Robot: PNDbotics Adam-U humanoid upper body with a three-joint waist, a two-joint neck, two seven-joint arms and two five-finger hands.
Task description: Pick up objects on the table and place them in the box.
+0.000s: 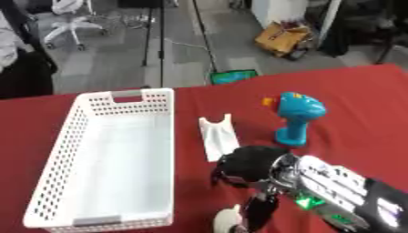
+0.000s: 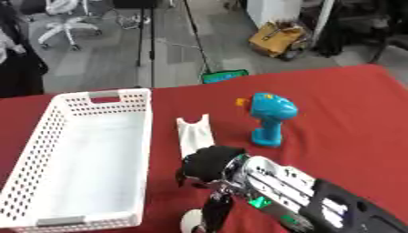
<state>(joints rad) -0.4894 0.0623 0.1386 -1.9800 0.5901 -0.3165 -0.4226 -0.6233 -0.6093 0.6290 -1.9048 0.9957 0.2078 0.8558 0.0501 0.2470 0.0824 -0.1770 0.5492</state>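
A white perforated box (image 1: 119, 98) lies on the left of the red table, and nothing shows inside it. Right of it lies a white flat piece with a forked far end (image 1: 216, 134). A blue toy drill (image 1: 299, 116) with an orange tip stands upright further right. My right hand (image 1: 251, 166) comes in from the lower right and hovers at the near end of the white piece, partly covering it. Below the hand, at the bottom edge, lies a small white round thing (image 1: 226, 221). My left hand shows in no view.
The table's far edge runs across the top. Beyond it are a grey floor, stand legs, an office chair (image 1: 72, 22) and a cardboard box (image 1: 280, 38). Bare red cloth (image 1: 359, 95) stretches right of the drill.
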